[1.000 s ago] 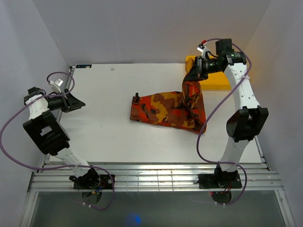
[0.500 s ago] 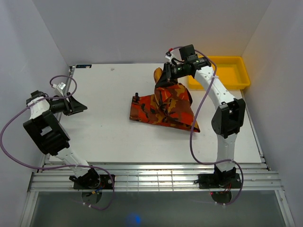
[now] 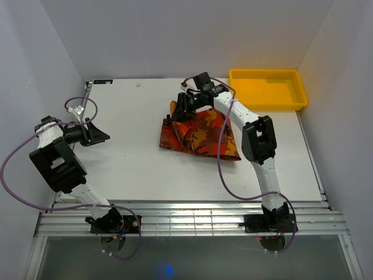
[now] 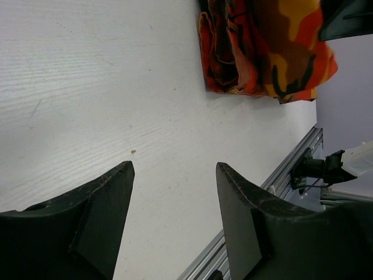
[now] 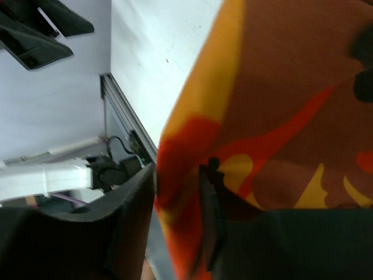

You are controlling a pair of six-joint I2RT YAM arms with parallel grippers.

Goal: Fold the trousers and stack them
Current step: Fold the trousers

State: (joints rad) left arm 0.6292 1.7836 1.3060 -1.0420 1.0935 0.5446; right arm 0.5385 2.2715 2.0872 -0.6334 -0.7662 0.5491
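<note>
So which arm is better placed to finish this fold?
Probably right: the right gripper has the orange camouflage-print fabric trousers between its fingers, over the pile. The left gripper hangs open, well apart.

One pair of trousers (image 3: 201,133), one yellow tray (image 3: 265,106), one table (image 3: 134,166), two arms, left gripper (image 4: 173,169), right gripper (image 5: 178,175).

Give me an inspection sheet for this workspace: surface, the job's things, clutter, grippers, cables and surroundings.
Surface: white table, a few faint specks.
Job's things: trousers, a folded bundle mid-table, with the far-left edge at the right gripper.
Clutter: yellow tray at the far right corner, apart from the trousers.
Grippers: left gripper open over bare table, holding nothing. The right gripper has fabric between its fingers; clamped or not is unclear.
Cables: a purple cable loops loosely along each arm.
Surroundings: pale walls on three sides; metal rail at the near edge.
</note>
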